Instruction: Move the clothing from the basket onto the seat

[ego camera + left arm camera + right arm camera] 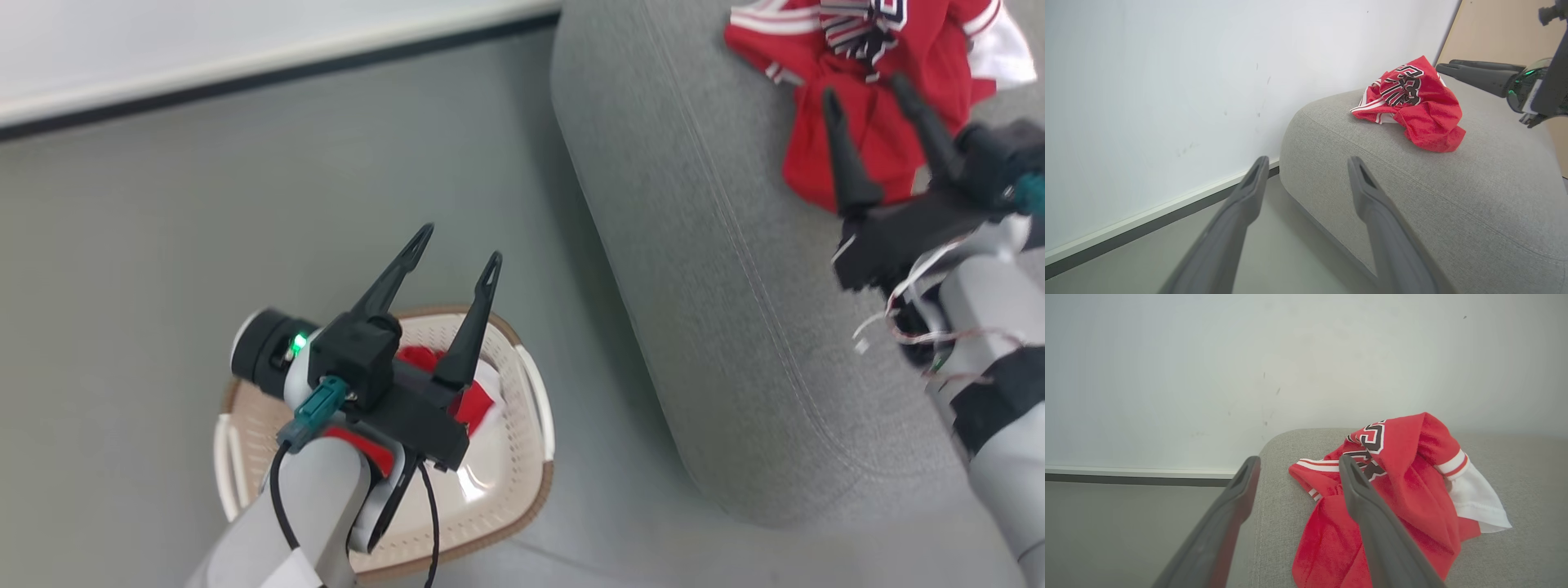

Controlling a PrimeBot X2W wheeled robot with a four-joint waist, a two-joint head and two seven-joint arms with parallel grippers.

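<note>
Red jersey (873,131) with black-and-white lettering lay crumpled on the grey fabric sofa (694,286), near its rounded end. Right gripper (864,86) was right at it, jaws spread, nothing held; contact could not be determined. Left gripper (460,243) was also spread and empty above the cream basket (531,498), where a second red garment (480,406) lay.

Risk: a loose fold could snag a right fingertip on withdrawal and drag the jersey off the sofa. The left arm hid part of the basket, so a grab might miss.

Floor smooth, grey-green. White wall, dark skirting.
</note>
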